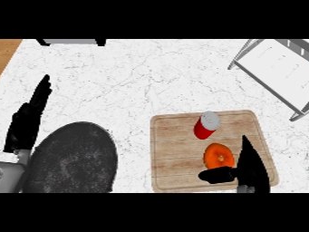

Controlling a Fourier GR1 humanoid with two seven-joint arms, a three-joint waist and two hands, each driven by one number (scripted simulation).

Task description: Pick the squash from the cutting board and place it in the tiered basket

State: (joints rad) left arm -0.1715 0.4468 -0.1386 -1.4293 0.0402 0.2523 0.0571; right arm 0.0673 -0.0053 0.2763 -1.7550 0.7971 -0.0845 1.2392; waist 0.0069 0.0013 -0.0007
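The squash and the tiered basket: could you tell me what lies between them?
In the head view, the red can stands on the cutting board just beyond the squash; bare counter follows, up to the tiered basket.

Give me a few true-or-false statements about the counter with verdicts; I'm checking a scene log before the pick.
1. The squash lies on the cutting board. True.
2. The red can stands in the tiered basket. False: it stands on the cutting board.
3. The right hand is beside the squash. True.
4. The left hand holds the squash. False: it is open, far off at the view's left.
5. The dark round plate lies right of the board. False: left.
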